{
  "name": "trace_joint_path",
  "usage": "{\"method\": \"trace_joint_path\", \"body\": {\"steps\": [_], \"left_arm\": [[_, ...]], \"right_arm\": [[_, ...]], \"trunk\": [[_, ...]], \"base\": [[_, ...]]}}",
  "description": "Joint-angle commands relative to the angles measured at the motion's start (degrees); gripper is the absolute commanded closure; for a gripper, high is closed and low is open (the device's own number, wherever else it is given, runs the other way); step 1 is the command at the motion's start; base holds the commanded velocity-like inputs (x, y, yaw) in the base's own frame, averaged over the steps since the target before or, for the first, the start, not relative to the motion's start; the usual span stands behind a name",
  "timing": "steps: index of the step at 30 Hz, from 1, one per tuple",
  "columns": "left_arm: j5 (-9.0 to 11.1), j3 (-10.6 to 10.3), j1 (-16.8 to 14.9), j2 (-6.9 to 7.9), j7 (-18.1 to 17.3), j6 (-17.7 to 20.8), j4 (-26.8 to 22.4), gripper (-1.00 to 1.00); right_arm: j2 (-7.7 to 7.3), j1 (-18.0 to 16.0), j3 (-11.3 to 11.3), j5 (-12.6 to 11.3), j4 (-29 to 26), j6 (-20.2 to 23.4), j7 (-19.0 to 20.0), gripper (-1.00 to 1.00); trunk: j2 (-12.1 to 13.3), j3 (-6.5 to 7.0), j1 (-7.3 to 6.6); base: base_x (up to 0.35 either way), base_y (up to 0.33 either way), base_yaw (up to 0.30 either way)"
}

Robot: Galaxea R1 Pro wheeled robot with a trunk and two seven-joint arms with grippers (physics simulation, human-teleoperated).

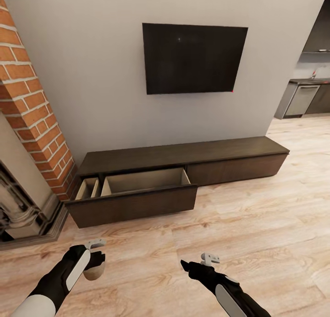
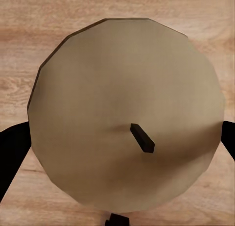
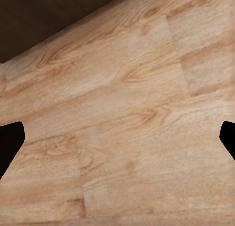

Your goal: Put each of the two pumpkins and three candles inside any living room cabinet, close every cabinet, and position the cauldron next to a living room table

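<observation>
A tan-beige candle (image 1: 93,274) sits between the fingers of my left gripper (image 1: 95,264), which is shut on it low over the wooden floor. The left wrist view looks down on the candle (image 2: 127,113), round top and dark wick, with a black fingertip (image 2: 11,155) at either side. My right gripper (image 1: 198,263) hangs open over bare floor with nothing between its fingers (image 3: 11,142). Ahead stands the long dark-brown cabinet (image 1: 220,152) against the wall. Its left drawer (image 1: 137,181) is pulled out, showing a tan inside; the right front is closed.
A brick fireplace (image 1: 32,119) juts out at the left, right beside the open drawer. A black TV (image 1: 192,58) hangs on the grey wall above the cabinet. Kitchen units (image 1: 305,99) show far right. Wooden floor (image 1: 256,225) lies between me and the cabinet.
</observation>
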Motion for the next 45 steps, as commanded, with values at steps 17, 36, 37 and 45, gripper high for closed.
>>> {"method": "trace_joint_path", "body": {"steps": [17,36,37,45], "left_arm": [[0.21,-0.29,-0.03,-1.11,0.66,0.06,-0.07,1.0],[0.31,-0.37,-0.03,-1.18,0.57,0.06,-0.07,1.0],[0.31,-0.38,-0.03,-1.19,0.57,0.06,-0.07,1.0],[0.3,-0.38,-0.03,-1.19,0.57,0.06,-0.08,1.0]], "right_arm": [[-0.08,-0.03,0.19,-0.4,-0.1,0.22,-0.27,-1.0],[-0.08,-0.03,0.24,-0.46,-0.1,0.19,-0.29,-1.0],[-0.08,-0.03,0.24,-0.46,-0.1,0.19,-0.3,-1.0],[-0.08,-0.03,0.23,-0.49,-0.1,0.23,-0.27,-1.0]], "trunk": [[6.81,3.01,-3.74],[8.81,3.9,-4.84],[8.81,3.9,-4.84],[8.81,3.9,-4.84]], "base": [[0.0,0.0,0.038],[0.0,-0.07,0.109],[0.0,-0.279,0.282],[0.001,-0.289,0.284]]}}
